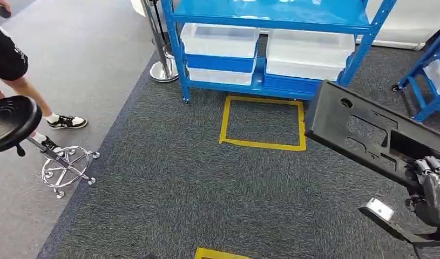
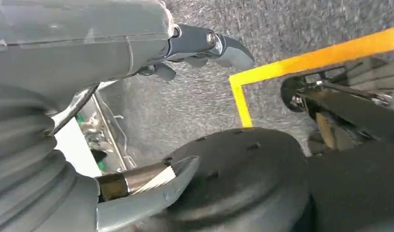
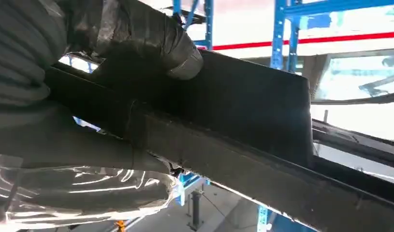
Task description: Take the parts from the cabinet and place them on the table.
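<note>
A long black plastic part (image 1: 369, 135) with cut-outs hangs over the carpet at the right of the head view. My right hand (image 1: 431, 186), wrapped in clear film, grips its near end. In the right wrist view the thumb (image 3: 151, 41) presses on the part's flat face (image 3: 253, 111) while the fingers wrap under its edge. My left hand (image 2: 88, 48) hangs over the carpet with its fingers (image 2: 224, 48) and thumb apart and nothing between them.
A blue rack (image 1: 271, 21) ahead carries clear bins (image 1: 220, 40) on its low shelves. A yellow tape square (image 1: 263, 121) marks the carpet before it. A black stool (image 1: 12, 121) and a person's legs (image 1: 18, 81) are at the left. Another blue rack (image 1: 428, 70) stands at the right.
</note>
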You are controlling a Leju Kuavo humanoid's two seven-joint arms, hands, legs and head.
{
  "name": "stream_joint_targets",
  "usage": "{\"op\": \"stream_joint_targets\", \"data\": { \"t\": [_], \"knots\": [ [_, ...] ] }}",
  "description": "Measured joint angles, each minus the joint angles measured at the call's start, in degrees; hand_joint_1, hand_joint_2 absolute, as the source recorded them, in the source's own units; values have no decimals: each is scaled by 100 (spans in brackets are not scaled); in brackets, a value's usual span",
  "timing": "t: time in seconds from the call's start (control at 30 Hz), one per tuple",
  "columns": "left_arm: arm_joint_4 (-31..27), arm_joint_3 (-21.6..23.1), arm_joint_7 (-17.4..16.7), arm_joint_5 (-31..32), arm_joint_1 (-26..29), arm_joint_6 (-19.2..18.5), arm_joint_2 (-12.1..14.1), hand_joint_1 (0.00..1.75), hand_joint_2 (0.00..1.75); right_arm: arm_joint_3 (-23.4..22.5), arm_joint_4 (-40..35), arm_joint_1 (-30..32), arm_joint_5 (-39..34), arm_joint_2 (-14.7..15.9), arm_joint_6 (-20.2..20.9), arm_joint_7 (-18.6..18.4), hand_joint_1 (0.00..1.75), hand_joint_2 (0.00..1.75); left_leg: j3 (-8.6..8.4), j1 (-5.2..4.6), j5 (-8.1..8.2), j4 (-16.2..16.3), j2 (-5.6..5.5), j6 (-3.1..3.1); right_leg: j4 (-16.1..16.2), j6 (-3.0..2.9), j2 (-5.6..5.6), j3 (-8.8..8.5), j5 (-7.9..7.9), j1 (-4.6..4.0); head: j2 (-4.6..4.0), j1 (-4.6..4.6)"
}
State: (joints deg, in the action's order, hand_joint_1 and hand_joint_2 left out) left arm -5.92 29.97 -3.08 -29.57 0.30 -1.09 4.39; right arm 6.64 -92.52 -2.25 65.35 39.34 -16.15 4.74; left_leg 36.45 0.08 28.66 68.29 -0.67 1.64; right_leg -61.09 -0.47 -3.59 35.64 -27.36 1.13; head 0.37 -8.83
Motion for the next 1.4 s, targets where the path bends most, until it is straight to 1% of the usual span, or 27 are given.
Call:
{"op": "stream_joint_targets", "data": {
  "t": [0.03, 0.07, 0.1, 0.2, 0.27, 0.3, 0.37, 0.4, 0.47, 0.5, 0.53, 0.57, 0.7, 0.73, 0.8, 0.87, 0.9, 0.93, 1.0, 1.03, 1.07, 1.1, 1.17, 1.23, 1.3, 1.33, 1.4],
  "knots": [
    [0, 2, 15, -15, -3, 13, 2, 0, 175, -13, -2, 1, -9, 0, 2, 0, 175, 175, -347, -35, -68, -519, -223, 127, 0, -2, -45, 17, 30, 22, 0, -2],
    [11, 11, 22, -28, 4, 31, 37, 0, 175, -22, -4, -13, -11, -13, 7, -2, 175, 175, -536, -7, 101, -810, -393, 229, 18, 36, -71, 47, 61, 7, 2, 22],
    [15, 18, 35, -37, 13, 31, 24, 0, 175, -26, -4, -47, -13, -15, 24, -7, 175, 175, -570, -29, 46, -922, -380, 153, 34, 80, -128, 48, 111, 61, 0, 13],
    [20, 26, 61, -44, -17, 44, 22, 0, 175, -28, -4, -57, -15, -13, 63, -9, 175, 175, -623, -75, -83, -1094, -236, 205, 191, 233, -336, 55, 263, 110, 0, 2],
    [20, 31, 96, -50, -20, 39, 14, 0, 175, -48, -2, -107, -31, 17, 70, -15, 175, 175, -703, -26, -240, -1354, -58, 188, 38, 218, 147, 135, 90, 54, 0, 13],
    [20, 31, 105, -55, -19, 37, 13, 0, 175, -59, -2, -167, -39, 13, 90, -17, 175, 175, -679, -29, -268, -1365, 24, 206, -292, 233, 267, 288, -166, 60, 2, 22],
    [24, 33, 111, -59, -15, 33, 4, 0, 175, -66, 2, -226, -76, 13, 138, -17, 175, 175, -602, -28, -275, -1312, 188, 194, -1159, 287, 314, 636, -574, 83, 0, 28],
    [24, 33, 120, -61, -15, 31, -8, 0, 175, -66, 9, -228, -89, 13, 170, -11, 175, 175, -560, -24, -275, -1276, 264, 192, -1374, 313, 324, 704, -616, 92, 0, 26],
    [24, 37, 131, -61, -21, 31, -35, 0, 175, -68, 13, -247, -109, 15, 179, -11, 175, 175, -467, 3, -258, -1165, 406, 155, -1015, 373, 370, 434, -371, 125, 0, 26],
    [24, 37, 138, -61, -23, 31, -46, 0, 175, -76, 13, -275, -114, 15, 179, -11, 175, 175, -417, 26, -233, -1087, 476, 119, -500, 404, 442, 111, -161, 140, 0, 26],
    [24, 39, 140, -61, -28, 31, -50, 0, 175, -87, 13, -304, -116, 15, 179, -11, 175, 175, -365, 38, -196, -979, 533, 65, 38, 441, 621, -220, -46, 154, 0, 28],
    [33, 37, 144, -61, -38, 35, -20, 0, 175, -92, 20, -318, -118, 0, 184, -11, 175, 175, -323, -2, -166, -927, 575, 14, -11, 383, 742, -177, -136, 89, 2, 26],
    [37, 41, 149, -63, -56, 35, -22, 0, 175, -118, 13, -341, -118, 24, 192, -4, 175, 175, -328, -7, -180, -869, 749, -111, -2, 173, 500, -75, -24, 90, 0, 31],
    [37, 42, 151, -63, -62, 35, -22, 0, 175, -120, 13, -343, -118, 28, 192, 2, 175, 175, -292, 25, -124, -819, 673, -155, 21, 115, 454, -61, 15, 110, 0, 22],
    [37, 41, 164, -65, -56, 35, -20, 0, 175, -127, 13, -381, -118, 26, 199, 2, 175, 175, -132, 47, 310, -361, 262, -190, 21, 42, 376, 4, 66, 110, 0, 26],
    [37, 44, 173, -76, -66, 31, -22, 0, 175, -127, 13, -403, -116, 22, 223, 4, 175, 175, 205, 45, 770, 510, 126, -195, 18, 15, 262, 90, 128, 84, 0, 26],
    [37, 48, 175, -76, -79, 31, -22, 0, 175, -127, 13, -411, -114, 22, 245, 4, 175, 175, 304, 45, 865, 794, 118, -182, 16, 9, 206, 135, 158, 64, 0, 28],
    [37, 55, 177, -81, -88, 28, -22, 0, 175, -127, 13, -417, -114, 22, 265, 4, 175, 175, 281, 43, 815, 826, 116, -151, 16, 9, 127, 171, 193, 48, 0, 26],
    [37, 85, 192, -124, -89, 26, -22, 0, 175, -127, 13, -438, -116, 24, 288, -4, 175, 175, -141, 18, 426, 137, 80, -51, 16, 17, -32, 212, 249, 15, 0, 28],
    [37, 98, 201, -142, -72, 24, -22, 0, 175, -127, 11, -457, -118, 26, 308, -15, 175, 175, -455, -2, 192, -422, -32, 28, 16, 27, -115, 223, 276, 1, 0, 26],
    [48, 125, 203, -166, -63, 24, -4, 0, 175, -133, 4, -464, -118, 28, 330, -24, 175, 175, -639, -7, 171, -829, -323, 132, 18, 34, -162, 240, 305, 43, 0, 28],
    [72, 146, 208, -173, -50, 22, -15, 0, 175, -135, -2, -507, -118, 33, 359, -35, 175, 175, -663, -1, 185, -897, -349, 129, 24, 88, -230, 263, 340, 16, 0, 44],
    [74, 171, 210, -205, -62, 9, -17, 0, 175, -138, -2, -509, -118, 31, 396, -48, 175, 175, -655, -54, 161, -915, -234, 124, 59, 179, -336, 296, 398, 87, 0, 31],
    [74, 177, 214, -251, -73, 4, -22, 0, 175, -142, -4, -515, -118, 50, 435, -50, 175, 175, -677, -15, 21, -1082, -97, 152, 148, 286, -441, 293, 494, 49, 0, 28],
    [74, 179, 223, -282, -82, -11, -28, 0, 175, -140, -2, -614, -51, 50, 526, -59, 175, 175, -713, -9, -100, -1208, 52, 190, -172, 248, 88, 459, 176, 32, 0, 57],
    [77, 179, 225, -295, -70, -20, -28, 0, 175, -129, -2, -696, 26, 18, 570, -94, 175, 175, -675, -15, -134, -1211, 133, 196, -566, 268, 236, 632, -87, 36, 0, 57],
    [81, 184, 225, -343, -59, -22, -33, 0, 175, -88, 9, -781, 144, -44, 647, -157, 175, 175, -593, -22, -149, -1166, 298, 189, -1366, 319, 318, 926, -443, 59, 0, 57]
  ]
}}
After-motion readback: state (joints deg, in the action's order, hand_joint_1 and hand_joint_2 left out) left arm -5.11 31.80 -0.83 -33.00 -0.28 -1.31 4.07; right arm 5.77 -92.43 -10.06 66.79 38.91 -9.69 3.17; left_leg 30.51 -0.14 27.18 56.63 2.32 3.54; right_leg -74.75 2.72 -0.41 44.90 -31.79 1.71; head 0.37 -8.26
